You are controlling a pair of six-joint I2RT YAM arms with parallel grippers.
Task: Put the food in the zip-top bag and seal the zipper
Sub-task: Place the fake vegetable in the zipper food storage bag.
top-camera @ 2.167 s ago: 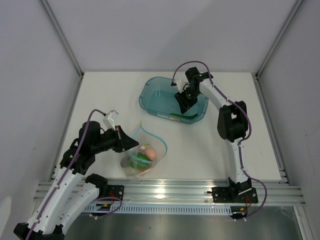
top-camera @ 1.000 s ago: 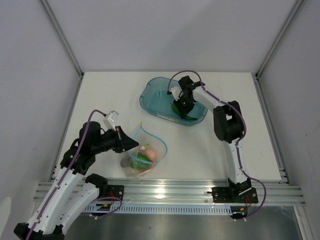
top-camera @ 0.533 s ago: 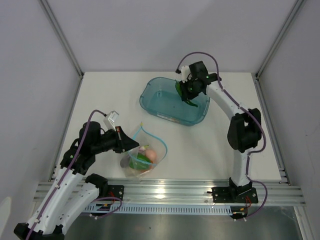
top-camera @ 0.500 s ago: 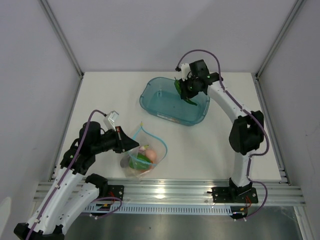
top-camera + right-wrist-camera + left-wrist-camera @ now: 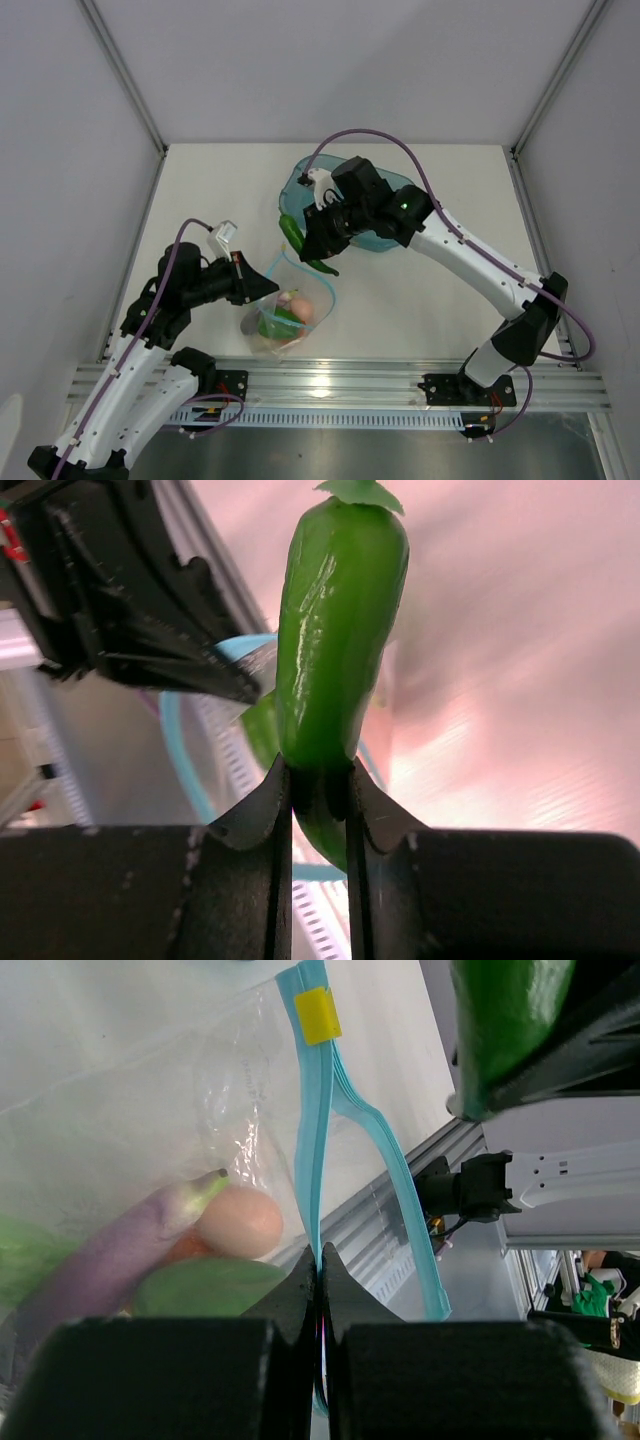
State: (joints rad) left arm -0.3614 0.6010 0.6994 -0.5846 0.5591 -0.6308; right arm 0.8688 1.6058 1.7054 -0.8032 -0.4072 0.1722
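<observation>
The clear zip-top bag (image 5: 285, 320) lies on the table near the front left, mouth open, its teal zipper (image 5: 318, 281) arching up. Inside it I see a beige egg (image 5: 238, 1222), a purple eggplant (image 5: 110, 1255), an orange piece and green ones. My left gripper (image 5: 270, 288) is shut on the zipper strip (image 5: 318, 1130) and holds that edge up. My right gripper (image 5: 318, 248) is shut on a dark green long vegetable (image 5: 293, 236), which it holds in the air just above and behind the bag's mouth; it also shows in the right wrist view (image 5: 335, 650).
A rigid teal translucent tub (image 5: 380, 235) stands behind the bag, mostly covered by my right arm. Aluminium rails run along the table's front edge (image 5: 350, 385). Grey walls close in the left, right and back.
My right gripper took the dark green long vegetable out of the tub, lifted it, and swung left and forward with it to just above the bag's mouth. The left arm has not moved.
</observation>
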